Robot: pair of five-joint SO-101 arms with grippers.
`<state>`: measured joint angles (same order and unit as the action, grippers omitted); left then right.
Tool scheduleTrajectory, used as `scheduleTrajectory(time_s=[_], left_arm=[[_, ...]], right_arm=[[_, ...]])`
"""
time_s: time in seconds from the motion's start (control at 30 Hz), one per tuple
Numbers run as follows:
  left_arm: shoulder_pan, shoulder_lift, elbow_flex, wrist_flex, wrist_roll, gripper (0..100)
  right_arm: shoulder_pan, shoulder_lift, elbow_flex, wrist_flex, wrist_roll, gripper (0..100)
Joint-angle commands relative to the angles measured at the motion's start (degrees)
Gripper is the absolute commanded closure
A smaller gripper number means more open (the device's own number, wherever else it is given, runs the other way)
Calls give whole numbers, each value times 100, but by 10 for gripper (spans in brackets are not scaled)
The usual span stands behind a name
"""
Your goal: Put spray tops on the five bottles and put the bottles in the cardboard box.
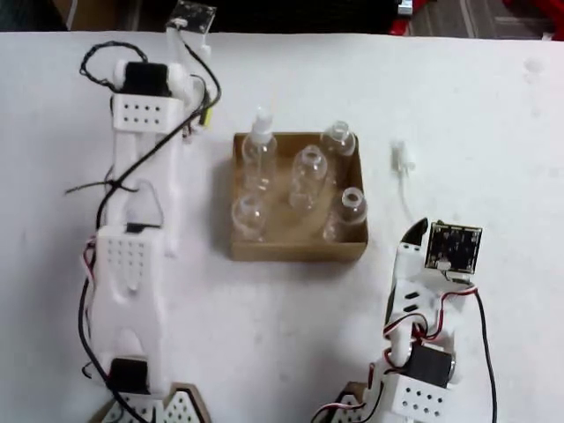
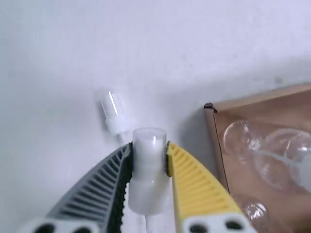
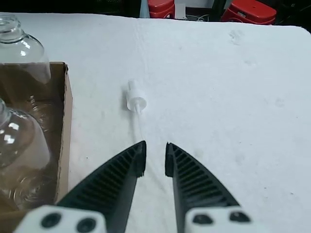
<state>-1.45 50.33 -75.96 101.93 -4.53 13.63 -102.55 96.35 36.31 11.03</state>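
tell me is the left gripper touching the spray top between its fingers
Touching. The left wrist view shows the left gripper with both fingers pressed against the sides of the spray top, no gap on either side.

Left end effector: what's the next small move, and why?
Likely swing the left end effector, shut on a spray top, toward the cardboard box and over an open-necked bottle. Four of its five bottles appear to lack tops.
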Motion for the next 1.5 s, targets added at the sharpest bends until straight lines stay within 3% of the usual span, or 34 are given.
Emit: scheduleTrajectory(time_s=[0.0,0.17,0.6,1.23,1.47], left_arm=[[154,-1921,1846,44,79,979],[277,-3591,3165,35,79,979],[734,-6659,5064,-167,79,979],[734,-9596,7886,-2708,79,979],[743,-10563,9741,-4211,79,979]], right_arm=[[4,13,53,-84,70,946],[4,13,53,-75,70,946],[4,4,53,-4,70,946],[4,4,53,-4,70,946],[4,4,53,-4,70,946]])
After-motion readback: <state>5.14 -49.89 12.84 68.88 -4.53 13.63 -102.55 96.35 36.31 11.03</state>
